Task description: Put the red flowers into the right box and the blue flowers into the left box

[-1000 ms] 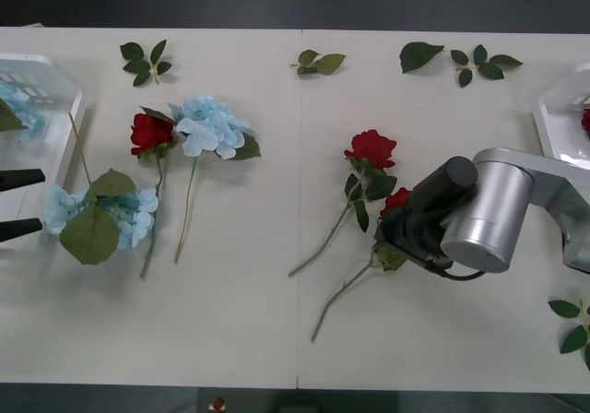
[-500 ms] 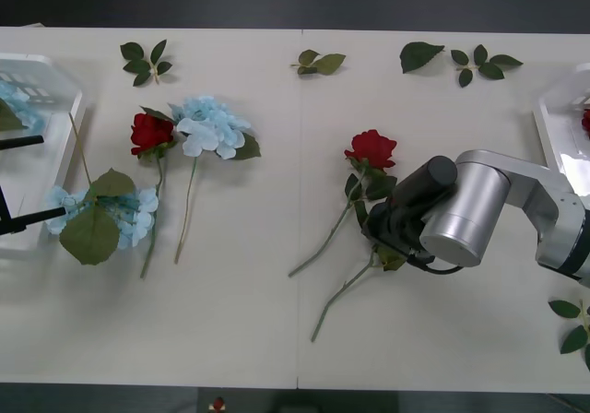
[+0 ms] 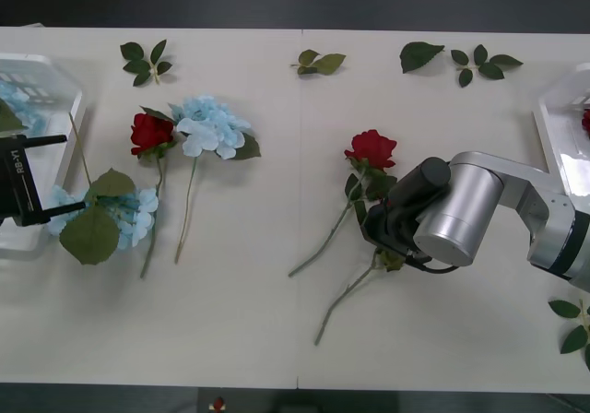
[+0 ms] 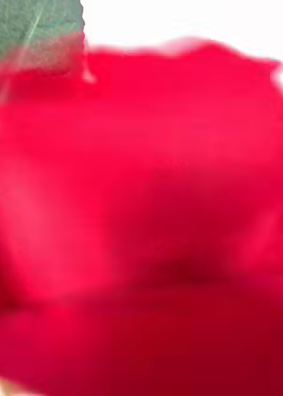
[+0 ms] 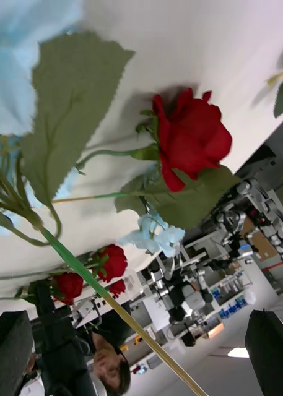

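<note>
The left box (image 3: 41, 81) sits at the tabletop's (image 3: 240, 302) far left edge, cut off by the frame, with pale-blue petals visible inside it at its left side. Over it the left end effector (image 3: 28, 178) hovers at the box's right rim, its black fingers (image 3: 41, 140) spread apart and released, with nothing between them. Below its lower finger lies a blue flower (image 3: 129, 212) partly covered by a large green leaf (image 3: 89, 233). To the right, a red flower (image 3: 150, 133) lies head to head with a second blue flower (image 3: 210, 125), their stems running toward the robot. In the left wrist view this red flower (image 5: 191, 139) shows beyond the big leaf (image 5: 67, 111).

Right of centre another red flower (image 3: 371, 147) lies free, its stem slanting down-left. Just beside it the right end effector (image 3: 380, 233) is down on a further rose whose stem (image 3: 343, 295) trails toward the robot; the arm hides the fingers, so I cannot tell whether they are clenched. The right wrist view is a blur of red petals (image 4: 141, 235) with a leaf corner (image 4: 36, 25).

The right box (image 3: 564, 118) is cut off at the far right edge, with a bit of red showing inside. Loose leaf sprigs (image 3: 145, 61) lie along the far side of the tabletop.
</note>
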